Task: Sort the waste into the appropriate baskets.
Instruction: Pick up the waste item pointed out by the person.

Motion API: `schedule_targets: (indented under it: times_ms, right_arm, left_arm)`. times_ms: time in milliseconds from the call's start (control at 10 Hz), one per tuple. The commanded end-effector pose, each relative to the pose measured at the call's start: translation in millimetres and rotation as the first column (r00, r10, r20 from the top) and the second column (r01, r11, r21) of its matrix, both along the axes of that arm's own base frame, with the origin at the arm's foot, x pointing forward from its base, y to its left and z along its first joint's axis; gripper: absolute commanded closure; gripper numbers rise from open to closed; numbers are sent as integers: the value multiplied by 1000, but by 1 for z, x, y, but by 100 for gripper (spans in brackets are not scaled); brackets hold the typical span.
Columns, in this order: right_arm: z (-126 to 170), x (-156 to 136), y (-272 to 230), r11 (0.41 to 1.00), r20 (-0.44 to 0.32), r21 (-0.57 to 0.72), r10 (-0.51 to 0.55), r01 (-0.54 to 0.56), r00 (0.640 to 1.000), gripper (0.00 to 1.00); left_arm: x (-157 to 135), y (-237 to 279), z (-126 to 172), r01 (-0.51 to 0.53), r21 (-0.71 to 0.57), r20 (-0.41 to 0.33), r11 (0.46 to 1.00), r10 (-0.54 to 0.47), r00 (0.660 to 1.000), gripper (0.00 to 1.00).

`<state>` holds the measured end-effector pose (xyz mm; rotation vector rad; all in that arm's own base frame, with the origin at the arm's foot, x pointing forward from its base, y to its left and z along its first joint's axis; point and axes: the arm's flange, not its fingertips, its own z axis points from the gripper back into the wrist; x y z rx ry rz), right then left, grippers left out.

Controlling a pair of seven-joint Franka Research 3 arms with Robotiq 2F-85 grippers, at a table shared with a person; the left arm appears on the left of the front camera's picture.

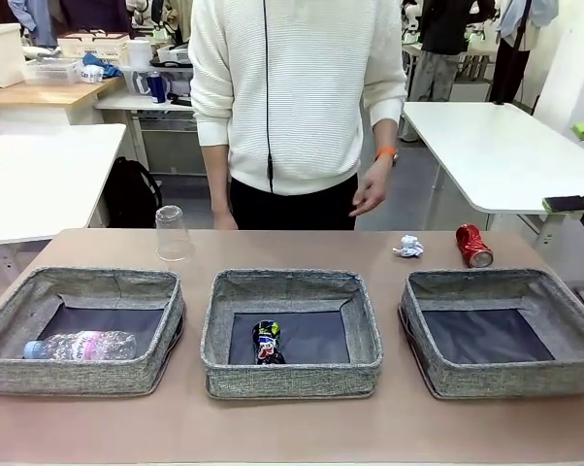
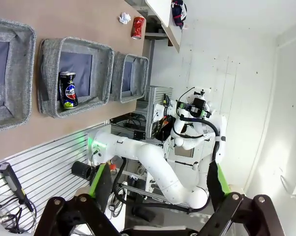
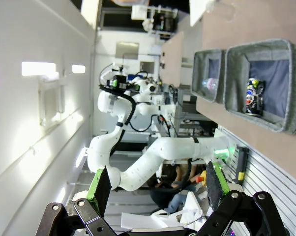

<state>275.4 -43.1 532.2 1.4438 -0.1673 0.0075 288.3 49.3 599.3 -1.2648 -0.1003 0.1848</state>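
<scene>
Three grey woven baskets stand in a row on the table. A clear bottle [image 1: 79, 345] with a pink label lies in the left basket [image 1: 79, 375]. The middle basket [image 1: 292, 380] holds a crushed dark can [image 1: 267, 342], which the left wrist view [image 2: 68, 91] also catches. Only dark base shows in the right basket [image 1: 505, 380]. Behind the baskets stand an upturned clear cup [image 1: 172, 233], a crumpled paper ball [image 1: 407, 247] and a red can [image 1: 473, 245]. My left gripper [image 2: 157, 167] and right gripper [image 3: 157, 179] are both open, holding nothing, off the table's near edge.
A person in a white sweater stands at the far edge, one hand [image 1: 373, 190] hanging above the table near the paper ball. Bare tabletop runs in front of the baskets and between them. White tables and shelves fill the room behind.
</scene>
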Motion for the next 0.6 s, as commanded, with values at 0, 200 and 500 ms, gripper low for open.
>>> schedule_targets:
  times_ms: [0, 200, 500]
  right_arm:
    - [6, 0, 3, 1000, -12, 17, -4, 4, 1000, 0]
    - [6, 0, 3, 1000, -12, 17, -4, 4, 1000, 0]
    - [6, 0, 3, 1000, -12, 17, -4, 4, 1000, 0]
  left_arm:
    - [-1, 4, 0, 14, 6, 8, 1000, -14, 1000, 0]
    - [-1, 4, 0, 14, 6, 8, 1000, -14, 1000, 0]
    - [-1, 4, 0, 14, 6, 8, 1000, -14, 1000, 0]
